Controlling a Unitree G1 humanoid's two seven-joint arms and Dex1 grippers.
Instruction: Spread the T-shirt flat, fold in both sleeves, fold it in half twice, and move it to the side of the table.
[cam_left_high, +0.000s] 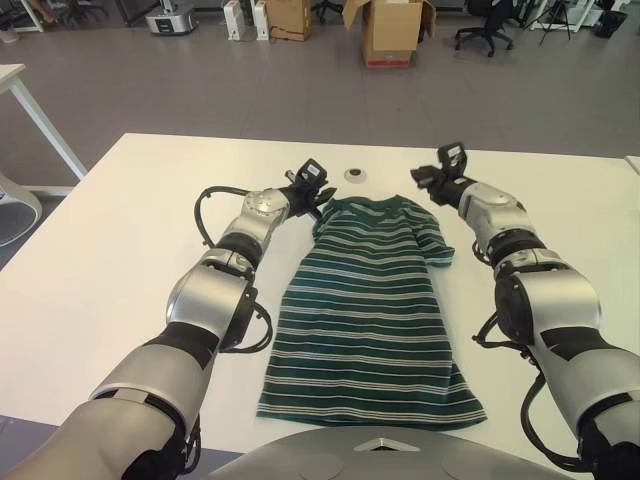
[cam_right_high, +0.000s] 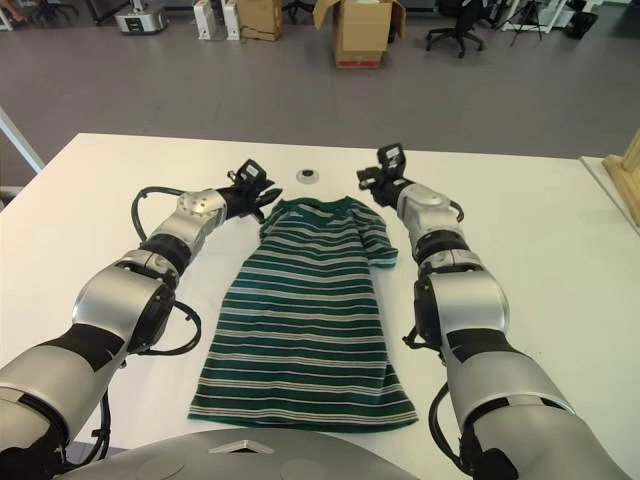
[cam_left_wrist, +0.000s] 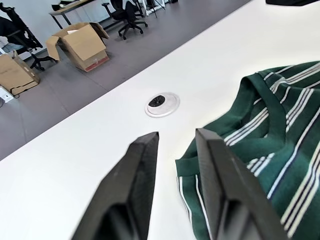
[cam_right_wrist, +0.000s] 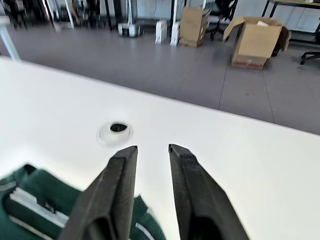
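Observation:
A dark green T-shirt (cam_left_high: 372, 300) with white stripes lies lengthwise on the white table (cam_left_high: 120, 250), collar at the far end and hem toward me. Its right sleeve (cam_left_high: 438, 246) sticks out; on the left side no sleeve sticks out. My left gripper (cam_left_high: 320, 196) hovers just off the collar's left shoulder, open and empty, with the shirt's edge (cam_left_wrist: 270, 130) beside its fingers (cam_left_wrist: 135, 190). My right gripper (cam_left_high: 424, 180) sits beyond the right shoulder, open, holding nothing, the shirt's corner (cam_right_wrist: 35, 195) beside its fingertips (cam_right_wrist: 131, 152).
A round cable grommet (cam_left_high: 356, 175) is set into the table just beyond the collar. Wide bare tabletop lies to either side of the shirt. Cardboard boxes (cam_left_high: 390, 30) and an office chair (cam_left_high: 490, 25) stand on the floor behind.

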